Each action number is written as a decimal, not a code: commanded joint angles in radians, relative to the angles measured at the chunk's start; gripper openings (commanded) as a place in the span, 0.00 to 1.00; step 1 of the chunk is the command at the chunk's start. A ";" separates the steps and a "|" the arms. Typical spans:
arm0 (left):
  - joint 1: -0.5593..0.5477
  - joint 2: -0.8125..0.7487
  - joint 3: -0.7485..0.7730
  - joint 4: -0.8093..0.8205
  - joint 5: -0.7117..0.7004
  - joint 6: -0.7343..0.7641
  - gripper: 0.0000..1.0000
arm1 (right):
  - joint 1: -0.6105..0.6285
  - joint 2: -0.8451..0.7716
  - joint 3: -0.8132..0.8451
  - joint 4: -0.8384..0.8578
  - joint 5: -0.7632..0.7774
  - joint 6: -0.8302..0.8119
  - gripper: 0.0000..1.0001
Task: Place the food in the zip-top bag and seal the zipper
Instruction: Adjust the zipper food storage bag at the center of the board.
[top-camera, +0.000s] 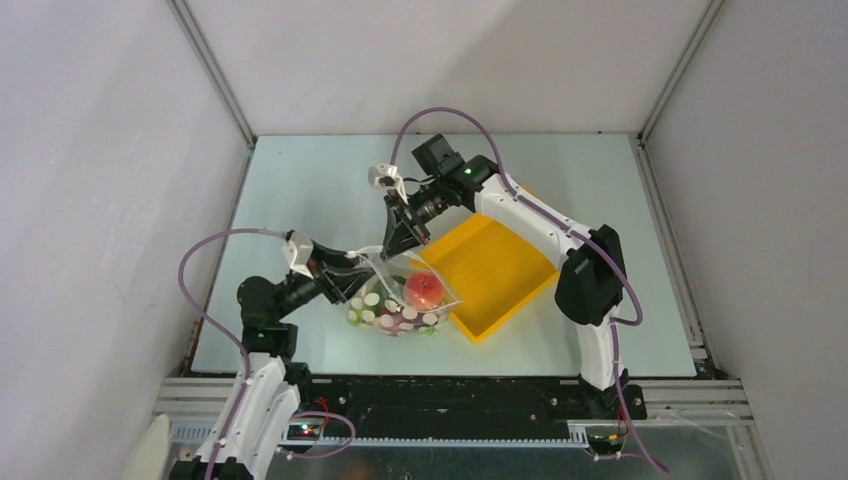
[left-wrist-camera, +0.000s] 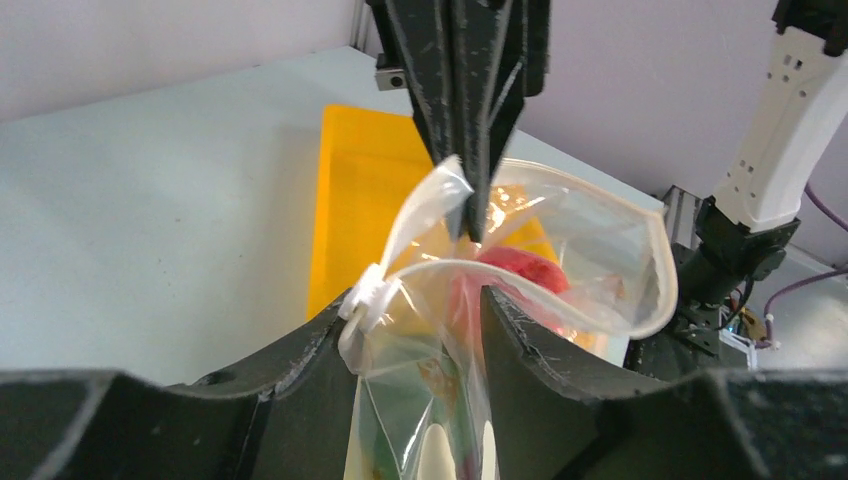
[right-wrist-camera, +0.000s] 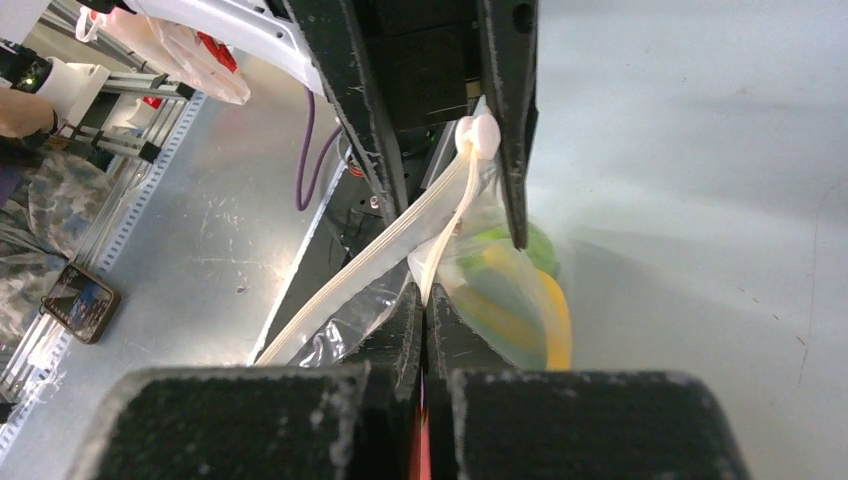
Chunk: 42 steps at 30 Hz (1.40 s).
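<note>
The zip-top bag (top-camera: 405, 308), clear with white dots, lies beside the yellow tray with the food inside. A red round fruit (top-camera: 424, 290) and green pieces show through it. My right gripper (top-camera: 398, 243) is shut on the bag's upper edge and pinches the white zipper (right-wrist-camera: 380, 250) at its fingertips (right-wrist-camera: 425, 315). My left gripper (left-wrist-camera: 418, 310) straddles the bag's end, jaws apart. Its left finger touches the white slider (left-wrist-camera: 362, 298). The bag's mouth (left-wrist-camera: 660, 260) gapes in a loop. Green and yellow food (right-wrist-camera: 510, 300) bulges the film.
The yellow tray (top-camera: 495, 262) sits just right of the bag, at an angle, under the right arm's reach. White walls close the table at the back and both sides. The arms' bases and cables are along the near edge.
</note>
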<state>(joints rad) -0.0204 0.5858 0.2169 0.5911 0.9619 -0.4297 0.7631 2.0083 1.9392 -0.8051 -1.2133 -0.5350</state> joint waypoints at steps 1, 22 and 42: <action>-0.025 -0.013 -0.014 0.105 0.017 -0.064 0.50 | -0.005 -0.065 -0.013 0.058 -0.051 0.017 0.00; -0.059 -0.025 -0.026 0.090 -0.016 -0.091 0.03 | -0.005 -0.099 -0.022 -0.104 -0.094 -0.126 0.00; -0.216 -0.153 0.045 -0.175 -0.487 -0.199 0.00 | 0.035 -0.459 -0.391 0.303 0.532 0.294 0.99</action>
<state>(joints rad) -0.2054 0.4503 0.2058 0.4217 0.6407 -0.5514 0.7837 1.7107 1.6314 -0.5842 -0.8810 -0.3050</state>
